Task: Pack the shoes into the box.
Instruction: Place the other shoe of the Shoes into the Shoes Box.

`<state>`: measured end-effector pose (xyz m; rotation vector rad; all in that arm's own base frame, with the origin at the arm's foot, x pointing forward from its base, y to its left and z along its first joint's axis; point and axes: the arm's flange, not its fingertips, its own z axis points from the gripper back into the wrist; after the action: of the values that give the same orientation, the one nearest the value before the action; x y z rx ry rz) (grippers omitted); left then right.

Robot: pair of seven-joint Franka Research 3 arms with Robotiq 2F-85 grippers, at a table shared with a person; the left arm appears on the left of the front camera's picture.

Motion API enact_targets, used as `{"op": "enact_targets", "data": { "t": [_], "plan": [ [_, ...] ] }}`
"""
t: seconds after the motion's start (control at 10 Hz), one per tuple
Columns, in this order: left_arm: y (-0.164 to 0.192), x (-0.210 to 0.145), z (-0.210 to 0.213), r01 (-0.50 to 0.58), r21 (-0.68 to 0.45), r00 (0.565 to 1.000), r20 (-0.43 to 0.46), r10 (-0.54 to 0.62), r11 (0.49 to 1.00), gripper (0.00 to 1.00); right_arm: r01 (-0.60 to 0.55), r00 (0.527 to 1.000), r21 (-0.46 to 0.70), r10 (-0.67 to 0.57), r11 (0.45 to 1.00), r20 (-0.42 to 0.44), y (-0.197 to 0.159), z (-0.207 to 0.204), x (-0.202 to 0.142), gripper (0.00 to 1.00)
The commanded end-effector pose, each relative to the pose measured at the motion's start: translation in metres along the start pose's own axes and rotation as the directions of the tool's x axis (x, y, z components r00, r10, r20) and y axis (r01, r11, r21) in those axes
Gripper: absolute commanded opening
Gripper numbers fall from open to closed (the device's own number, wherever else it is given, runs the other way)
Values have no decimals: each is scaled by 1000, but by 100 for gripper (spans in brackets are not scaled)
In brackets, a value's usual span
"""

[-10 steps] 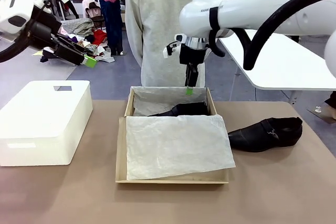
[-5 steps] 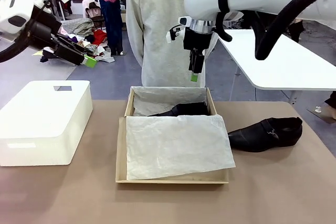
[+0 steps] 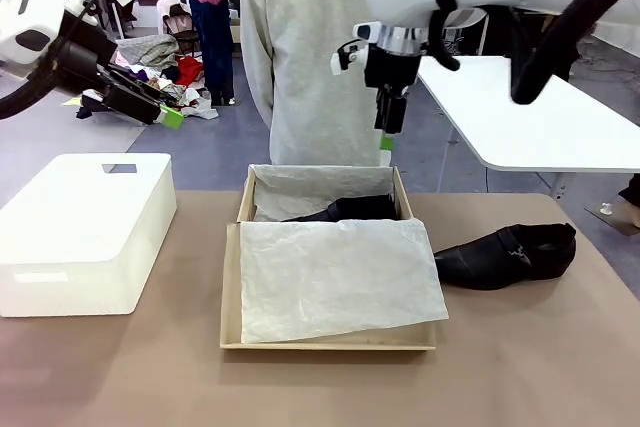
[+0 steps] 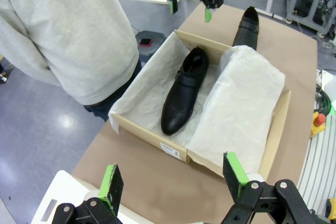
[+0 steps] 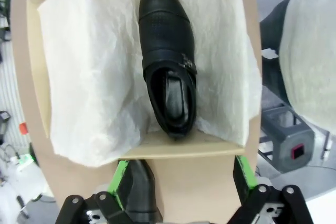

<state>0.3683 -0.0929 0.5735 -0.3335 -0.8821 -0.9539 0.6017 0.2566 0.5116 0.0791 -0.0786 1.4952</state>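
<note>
my right gripper (image 3: 386,152) spread, empty, above far rim of cardboard box (image 3: 228,287); one dress shoe (image 3: 345,210) inside. second shoe (image 3: 505,255) on table (image 3: 560,367) right of box, long axis crosswise, toe toward box: right arm nearer. left gripper (image 3: 172,117) spread, far left.

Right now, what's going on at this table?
One shoe lies in the box on the tissue paper, along the far side. The other shoe sits on the table to the box's right. The right end effector hangs open and empty above the box's far edge. The left end effector is open too, raised off to the left. A person stands at the far side.
</note>
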Motion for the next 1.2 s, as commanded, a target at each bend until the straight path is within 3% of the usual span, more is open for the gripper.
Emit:
{"op": "enact_targets", "data": {
  "t": [0.0,0.3,0.6,1.1],
  "plan": [
    [1,-1,-1,7,-12,1000,12,-7,1000,100,-36,998,-40,38,999,41,27,17,-50,100],
    [1,-1,-1,7,-12,1000,12,-7,1000,100,-71,997,-95,72,993,7,42,25,-118,100],
    [1,-1,-1,7,-12,1000,12,-7,1000,100,-9,1000,-127,9,992,0,65,22,-181,100],
    [1,-1,-1,7,-12,1000,12,-7,1000,100,7,1000,-97,-6,995,15,73,-3,-221,100]
  ]
}}
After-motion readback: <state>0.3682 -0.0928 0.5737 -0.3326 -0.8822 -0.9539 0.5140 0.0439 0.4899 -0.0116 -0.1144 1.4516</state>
